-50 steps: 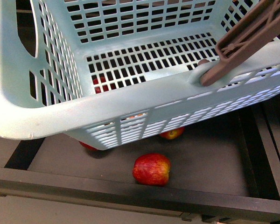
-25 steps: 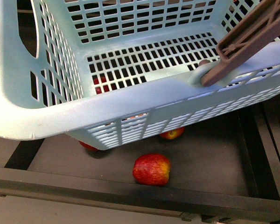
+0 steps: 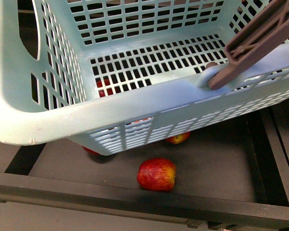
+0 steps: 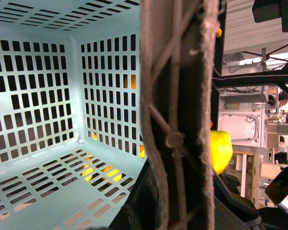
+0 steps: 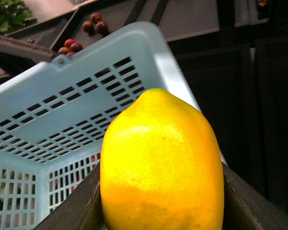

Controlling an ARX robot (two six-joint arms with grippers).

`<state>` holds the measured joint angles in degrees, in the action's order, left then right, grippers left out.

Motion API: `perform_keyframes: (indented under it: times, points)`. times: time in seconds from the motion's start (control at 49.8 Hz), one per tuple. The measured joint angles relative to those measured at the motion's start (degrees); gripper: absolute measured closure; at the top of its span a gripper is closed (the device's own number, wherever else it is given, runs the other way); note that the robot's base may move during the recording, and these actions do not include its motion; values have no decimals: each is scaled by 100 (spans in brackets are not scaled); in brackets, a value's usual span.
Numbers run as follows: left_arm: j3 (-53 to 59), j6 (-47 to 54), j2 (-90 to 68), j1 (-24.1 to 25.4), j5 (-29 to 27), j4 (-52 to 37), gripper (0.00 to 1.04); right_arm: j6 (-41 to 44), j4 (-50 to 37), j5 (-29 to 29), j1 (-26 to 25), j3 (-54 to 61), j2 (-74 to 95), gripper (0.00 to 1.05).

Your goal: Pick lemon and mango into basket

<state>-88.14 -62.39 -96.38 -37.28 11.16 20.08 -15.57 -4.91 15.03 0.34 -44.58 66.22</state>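
Right wrist view: the lemon (image 5: 161, 158), bright yellow and filling much of the frame, is pinched between the dark jaws of the right gripper (image 5: 163, 208), which are closed on its sides. It is carried in the air just beside a corner of the basket (image 5: 153, 52), evidently brought there to be dropped in. Whether it hangs over the opening or just outside the rim cannot be told.

The left wrist view catches the same fruit beyond the brown handle (image 4: 177, 120), which runs straight past that camera. The left gripper (image 4: 182, 213) appears clamped on that handle. The front view supports this, as the teal basket sits tilted over the fruit below, probably held up to meet the lemon.

The basket's slotted floor is bare in both views, so nothing has gone in and both fruits are yet to be delivered. Yellow and orange patches show only through the slots, from outside.

Beneath it a dark tray (image 3: 135, 195) holds a red apple (image 3: 156, 174) in the open. Two more reddish fruits lie partly hidden under the basket, and whether either is the mango cannot be told.
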Motion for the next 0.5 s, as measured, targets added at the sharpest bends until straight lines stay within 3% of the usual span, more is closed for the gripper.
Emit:
perform_keyframes:
  times: [0.08,0.221,0.382,0.502]
  points:
    - [0,0,0,0,0,0,100,-7,-74,-330,457,-118,282,56]
    - [0,2,0,0,-13,0,100,-24,-122,-538,704,-190,592,54]
    - [0,0,0,0,-11,0,100,-48,-227,-734,732,-190,758,32]
    - [4,2,0,0,-2,0,100,-186,-330,-649,485,-175,629,10]
